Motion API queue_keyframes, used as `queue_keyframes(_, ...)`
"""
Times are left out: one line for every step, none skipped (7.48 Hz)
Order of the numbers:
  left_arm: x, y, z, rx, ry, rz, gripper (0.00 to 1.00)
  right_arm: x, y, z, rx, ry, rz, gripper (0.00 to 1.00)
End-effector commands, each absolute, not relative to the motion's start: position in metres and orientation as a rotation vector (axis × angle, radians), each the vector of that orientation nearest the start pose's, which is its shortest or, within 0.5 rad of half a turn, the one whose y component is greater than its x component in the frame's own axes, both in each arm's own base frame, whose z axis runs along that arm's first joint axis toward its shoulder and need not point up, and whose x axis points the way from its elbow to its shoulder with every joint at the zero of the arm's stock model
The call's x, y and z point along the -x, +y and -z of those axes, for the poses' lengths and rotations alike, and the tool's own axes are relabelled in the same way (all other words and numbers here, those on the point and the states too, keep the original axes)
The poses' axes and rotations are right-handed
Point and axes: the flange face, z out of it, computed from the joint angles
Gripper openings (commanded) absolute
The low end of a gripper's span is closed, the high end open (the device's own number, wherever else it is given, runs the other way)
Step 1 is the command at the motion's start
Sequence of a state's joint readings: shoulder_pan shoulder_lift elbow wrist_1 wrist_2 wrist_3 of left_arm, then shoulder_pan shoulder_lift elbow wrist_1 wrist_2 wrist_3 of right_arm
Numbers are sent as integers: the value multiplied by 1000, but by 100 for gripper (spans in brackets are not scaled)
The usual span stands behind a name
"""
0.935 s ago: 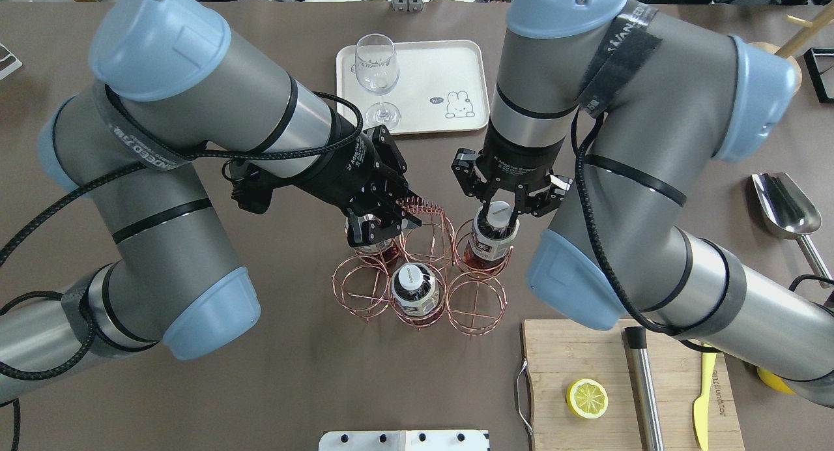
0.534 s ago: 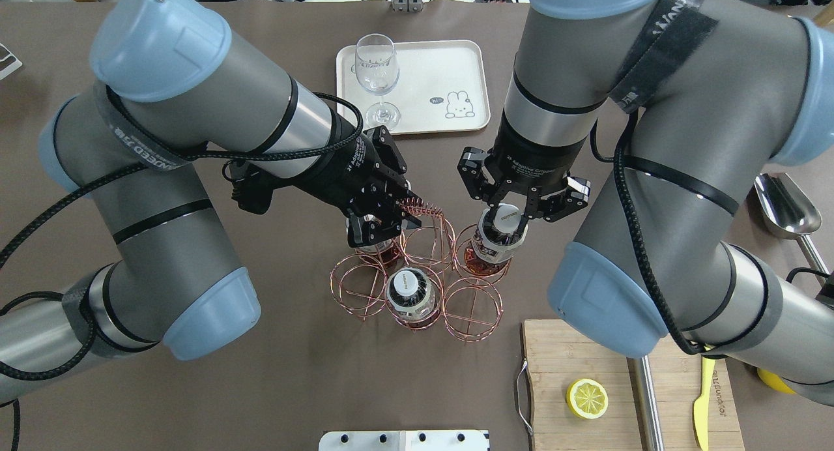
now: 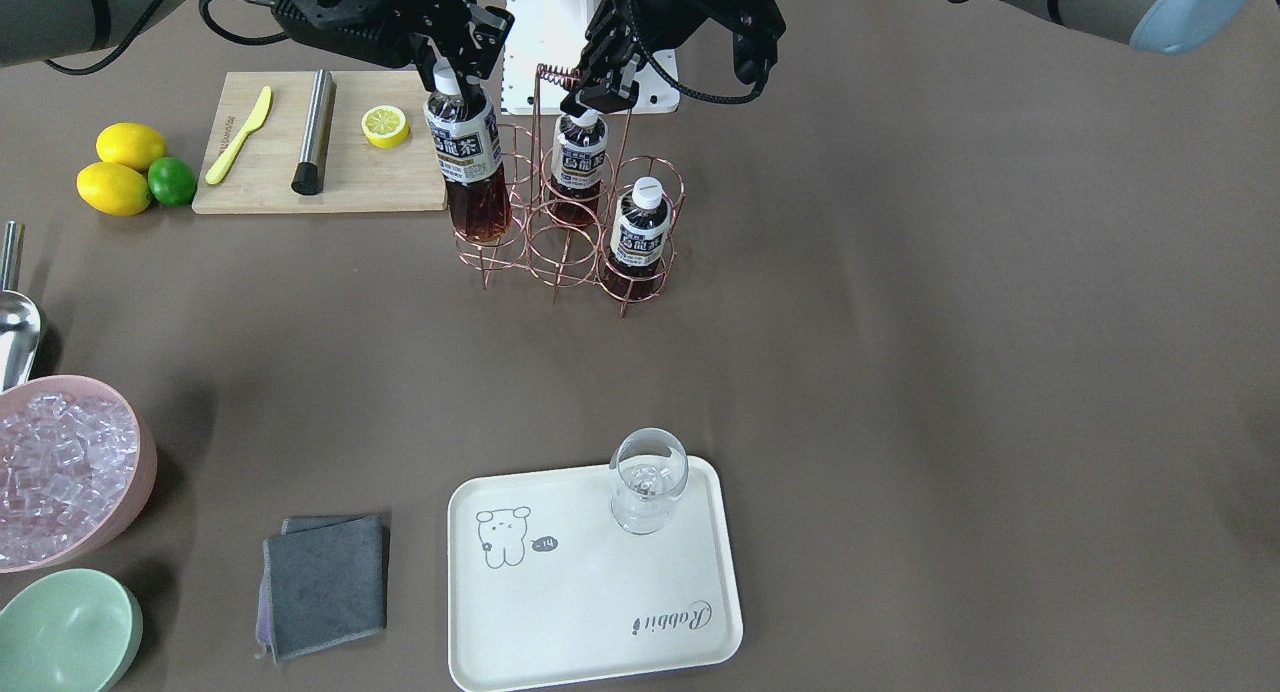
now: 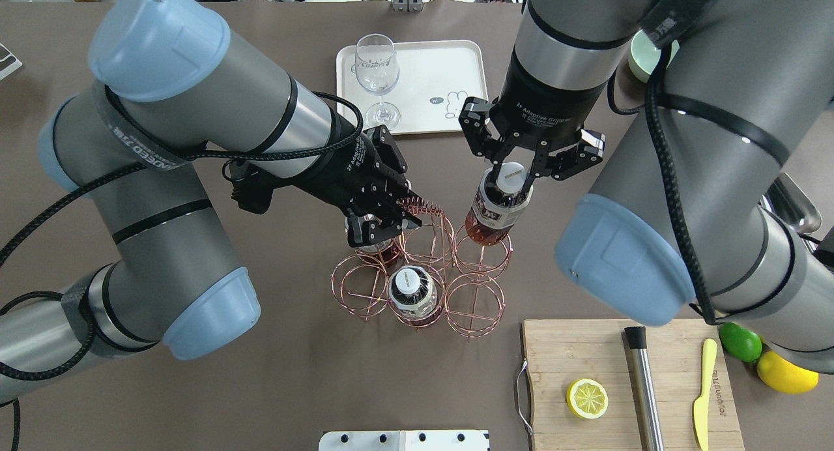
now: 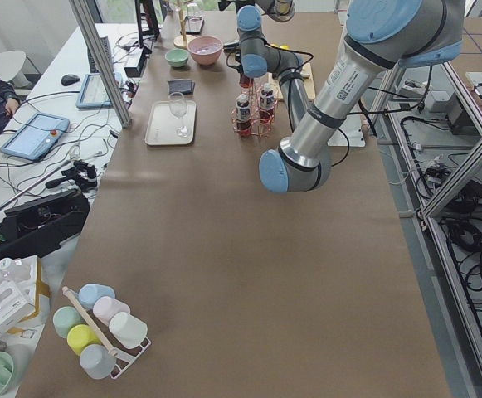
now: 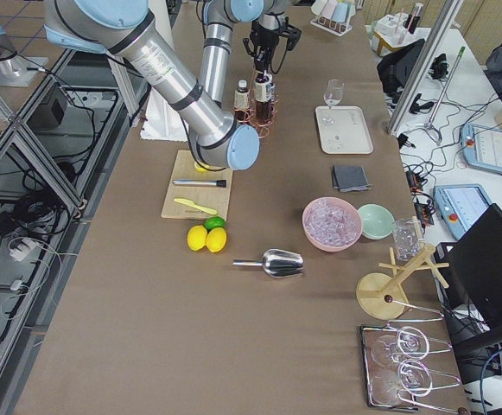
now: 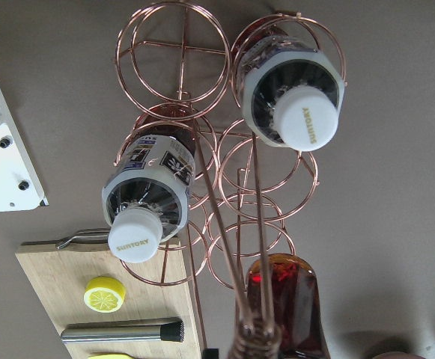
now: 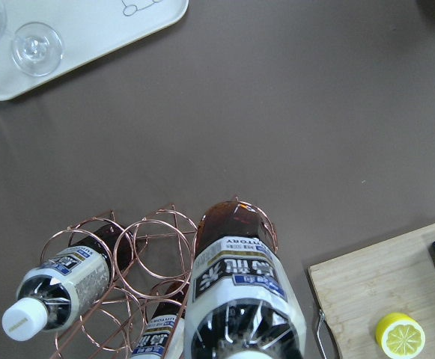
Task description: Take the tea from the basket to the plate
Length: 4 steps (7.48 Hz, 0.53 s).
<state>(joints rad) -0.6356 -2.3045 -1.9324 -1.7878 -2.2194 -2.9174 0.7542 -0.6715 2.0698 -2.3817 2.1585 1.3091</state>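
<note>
The rose-gold wire basket (image 4: 479,307) stands mid-table, also in the front view (image 3: 560,262). My right gripper (image 4: 513,171) is shut on the white cap of a tea bottle (image 4: 496,210) and holds it raised and tilted, its base still at the top ring of its cell (image 3: 468,157). My left gripper (image 4: 396,210) is shut on the coiled top of the basket's handle (image 3: 553,70). Two more tea bottles sit in cells (image 3: 640,234) (image 3: 578,162). The cream plate (image 3: 600,602) (image 4: 430,60) lies beyond the basket.
A clear glass (image 3: 648,477) stands on the plate's corner. A wooden cutting board (image 3: 270,182) holds a lemon half, a steel rod and a yellow knife. Lemons and a lime (image 3: 125,172), a pink ice bowl (image 3: 60,462), a green bowl (image 3: 60,632) and a grey cloth (image 3: 325,582) lie on the robot's right side.
My right gripper has risen, drawing its tea bottle up to the top ring of the basket cell. The left gripper has stayed on the handle.
</note>
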Motion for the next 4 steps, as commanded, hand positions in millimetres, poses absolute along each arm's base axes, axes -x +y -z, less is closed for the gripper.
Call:
queue_keyframes(-412, -395, -53, 1026, 1067, 1222, 0, 312, -454, -58, 181, -775, -255, 0)
queue_keyframes(-412, -395, -53, 1027, 1068, 1221, 0, 317, -482, -69, 176, -755, -202, 0)
queue_keyframes(-410, -397, -53, 1025, 1069, 1224, 0, 330, -523, -81, 178, -791, -196, 0)
queue_keyframes(-408, -397, -52, 1025, 1073, 1224, 0, 345, -565, -101, 190, -807, -202, 0)
